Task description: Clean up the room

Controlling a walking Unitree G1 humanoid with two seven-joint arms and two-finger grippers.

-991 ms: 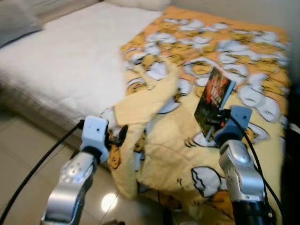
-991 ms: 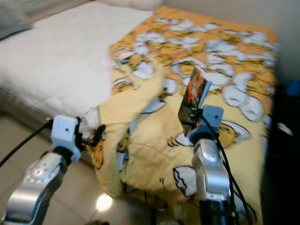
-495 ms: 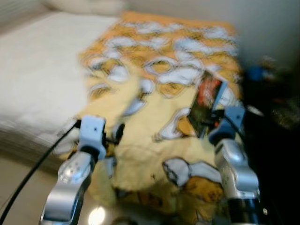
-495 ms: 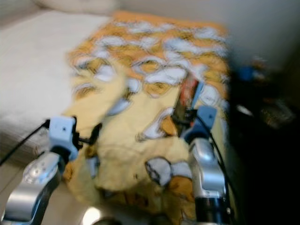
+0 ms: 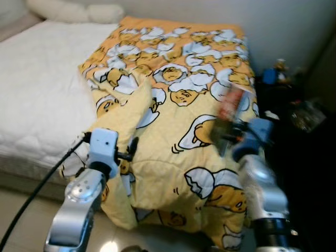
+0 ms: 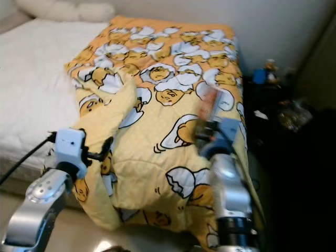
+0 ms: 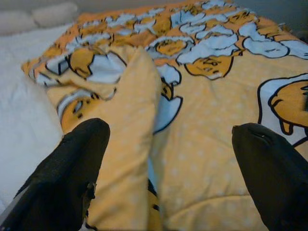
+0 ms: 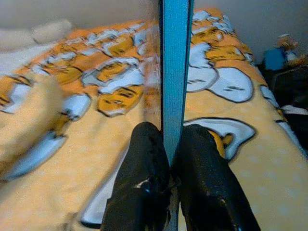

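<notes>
My right gripper (image 5: 227, 137) is shut on a thin book (image 5: 231, 106) with a dark red cover and a blue spine (image 8: 175, 72), held upright over the yellow egg-print blanket (image 5: 178, 105). In the right wrist view the two fingers (image 8: 144, 173) pinch the book's lower edge. My left gripper (image 7: 171, 130) stands open, nothing between its fingers, just above a folded-over flap of the blanket (image 7: 130, 120) near the bed's foot. In the left eye view that gripper (image 5: 131, 149) is at the blanket's near left corner.
The bed's white mattress (image 5: 37, 79) lies to the left, with pillows (image 5: 73, 11) at its head. A dark nightstand (image 5: 294, 115) with a blue toy (image 5: 269, 76) and clutter stands to the right. Tiled floor (image 5: 21, 220) runs along the bed's near side.
The whole view has swung to the right, bringing the nightstand into sight. The book stays in my right gripper and my left gripper stays open by the blanket flap.
</notes>
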